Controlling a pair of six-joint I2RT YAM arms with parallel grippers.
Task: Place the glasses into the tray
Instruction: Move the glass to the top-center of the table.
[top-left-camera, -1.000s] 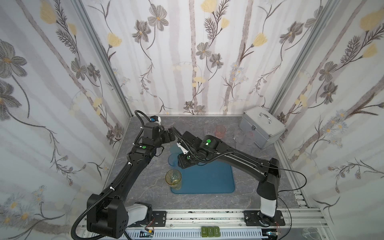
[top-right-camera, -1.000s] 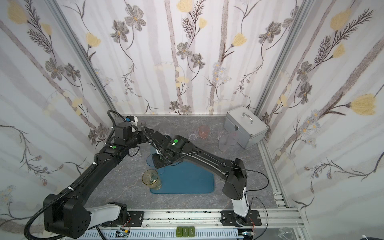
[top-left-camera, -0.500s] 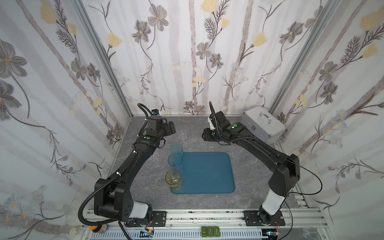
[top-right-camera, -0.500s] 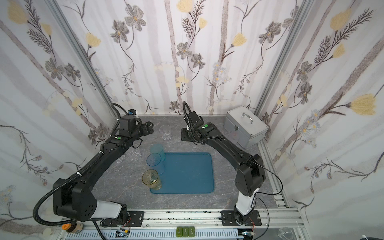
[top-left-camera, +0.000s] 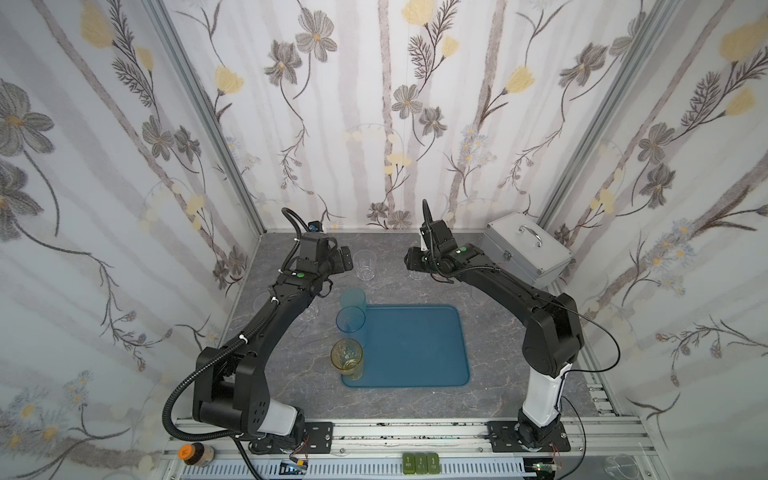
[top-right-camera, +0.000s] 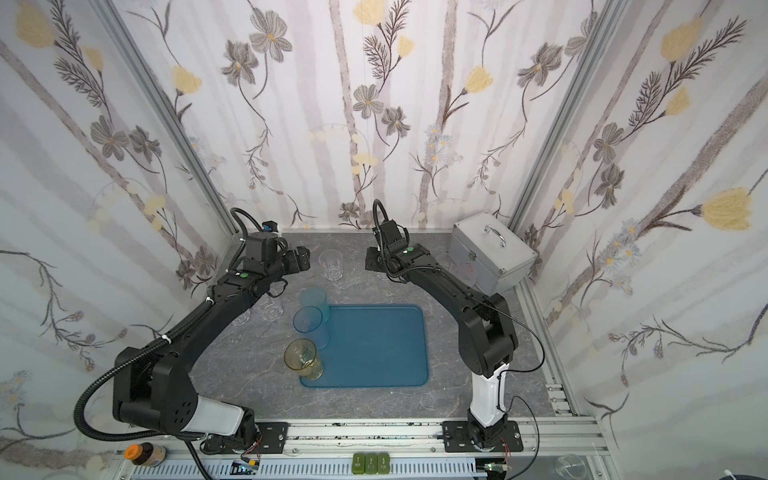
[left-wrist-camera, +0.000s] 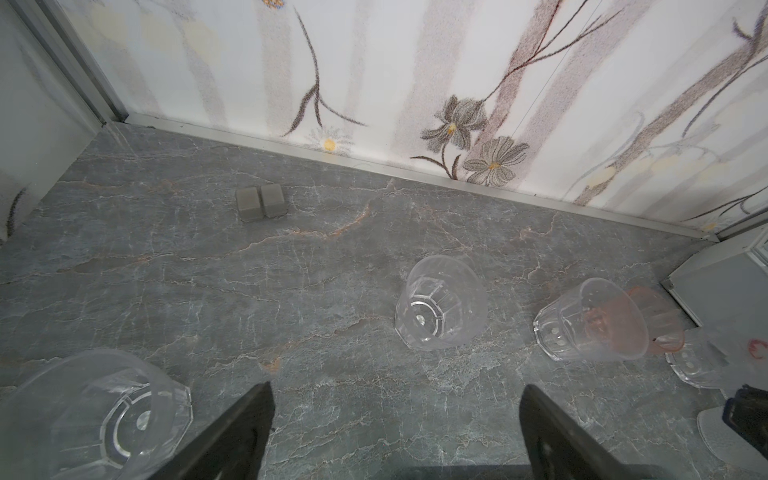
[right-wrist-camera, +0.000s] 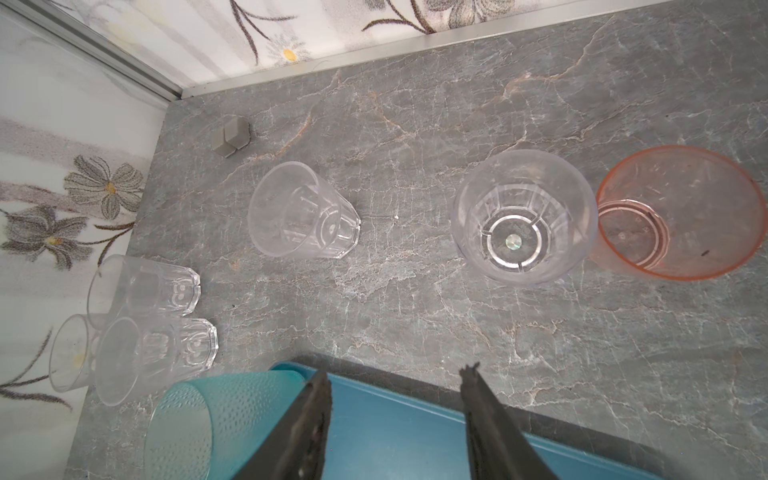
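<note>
The left gripper (left-wrist-camera: 395, 436) is found with its jaws spread wide and nothing between them. A clear faceted tumbler (left-wrist-camera: 440, 307) stands upright just ahead of it on the grey tabletop (left-wrist-camera: 166, 270) and is judged to be the intended pick. The right gripper (right-wrist-camera: 399, 424) is found with its jaws about half apart and empty, held over the far edge of the tray. A second clear tumbler (right-wrist-camera: 524, 217) stands ahead of it. A pink tumbler (right-wrist-camera: 681, 216) is touching that tumbler or just beside it; which cannot be told.

The teal tray (top-left-camera: 415, 353) lies at mid-table. Along its left side a far blue tumbler (top-left-camera: 352, 296), a near blue tumbler (top-left-camera: 350, 321) and an amber tumbler (top-left-camera: 347, 355) are lined up. The row is judged to have been packed tight so that the rest of the tray is kept free. Three clear tumblers (right-wrist-camera: 145, 291) are grouped off the tray, near the left arm. A silver case (top-left-camera: 525, 249) stands in the far right corner.

The digits 1, 2 and 3 are read on the green keys (top-left-camera: 420, 462) at the front rail; the smaller print beneath is illegible. A red mark (left-wrist-camera: 758, 347) beside the pink tumbler cannot be read. No brand is legible.
</note>
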